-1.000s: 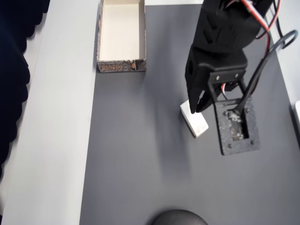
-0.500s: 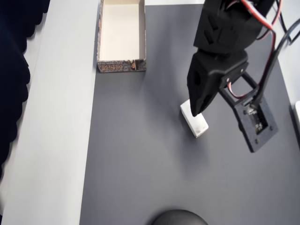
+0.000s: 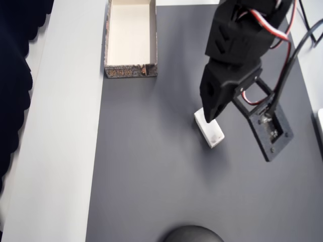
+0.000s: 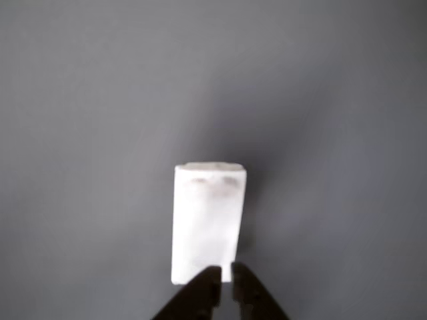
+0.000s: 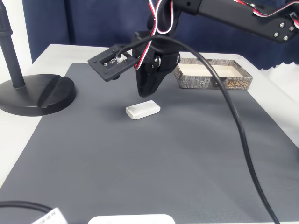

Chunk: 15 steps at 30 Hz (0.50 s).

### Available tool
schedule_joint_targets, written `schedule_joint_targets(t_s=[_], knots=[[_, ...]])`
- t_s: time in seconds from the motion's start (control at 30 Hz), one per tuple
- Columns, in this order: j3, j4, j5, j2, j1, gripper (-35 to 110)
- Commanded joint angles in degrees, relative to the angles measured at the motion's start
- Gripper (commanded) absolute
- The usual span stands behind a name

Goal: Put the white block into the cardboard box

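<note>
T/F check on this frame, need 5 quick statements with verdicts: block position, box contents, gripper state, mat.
1. The white block lies flat on the dark grey mat. True.
2. The white block is inside the cardboard box. False: it is on the mat, well apart from the box.
3. The cardboard box holds nothing visible. True: its cream interior shows bare in the overhead view.
4. The gripper has the block clamped and lifted. False: its fingertips sit close together over one end of the block, which rests on the mat.
5. The box stands in the middle of the mat. False: it sits at the mat's edge.
</note>
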Motion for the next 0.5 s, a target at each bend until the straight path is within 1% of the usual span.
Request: schedule_joint_targets(t_s=[0.0,0.33,0.47], knots=[[-0.09,0.35,0.35,5.01,0.88,-1],[0.35,0.26,0.35,5.89,0.18,1],[0.62,0.18,0.26,7.21,0.97,10]])
